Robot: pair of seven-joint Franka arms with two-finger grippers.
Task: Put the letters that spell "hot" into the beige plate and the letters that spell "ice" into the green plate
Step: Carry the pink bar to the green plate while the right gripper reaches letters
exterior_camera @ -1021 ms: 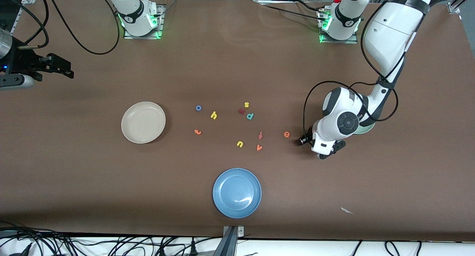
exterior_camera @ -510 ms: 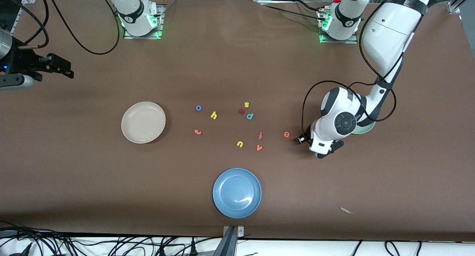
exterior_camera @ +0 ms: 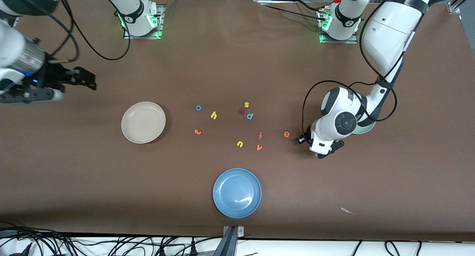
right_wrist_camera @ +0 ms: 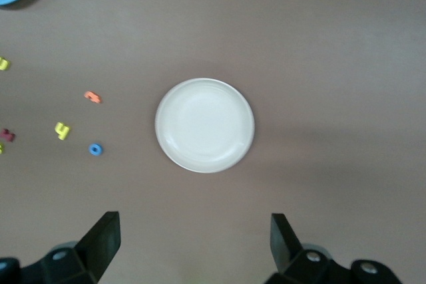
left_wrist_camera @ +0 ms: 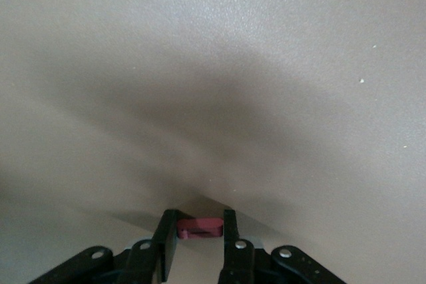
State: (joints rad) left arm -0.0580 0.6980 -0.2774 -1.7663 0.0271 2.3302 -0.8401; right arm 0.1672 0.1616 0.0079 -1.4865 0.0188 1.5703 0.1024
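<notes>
My left gripper (left_wrist_camera: 198,223) is shut on a small maroon bar, the i (left_wrist_camera: 200,226), low over the brown table. In the front view that hand (exterior_camera: 326,149) hangs beside the green plate (exterior_camera: 367,128), which the arm mostly hides. The orange e (exterior_camera: 286,134) lies close by on the table. The blue o (exterior_camera: 198,108), yellow h (exterior_camera: 213,115) and orange t (exterior_camera: 197,131) lie near the beige plate (exterior_camera: 143,122). My right gripper (exterior_camera: 89,82) is open and empty, up over the table at the right arm's end, with the beige plate (right_wrist_camera: 204,124) below it.
A blue plate (exterior_camera: 237,192) sits nearest the front camera. Other letters lie mid-table: yellow s (exterior_camera: 246,104), a maroon one (exterior_camera: 241,111), teal p (exterior_camera: 250,116), reddish f (exterior_camera: 260,135), yellow u (exterior_camera: 239,144), orange v (exterior_camera: 259,147). A paper scrap (exterior_camera: 347,210) lies apart.
My left gripper's jaws have closed on the i and the hand has shifted slightly. My right arm has swung in from the table's end toward the beige plate.
</notes>
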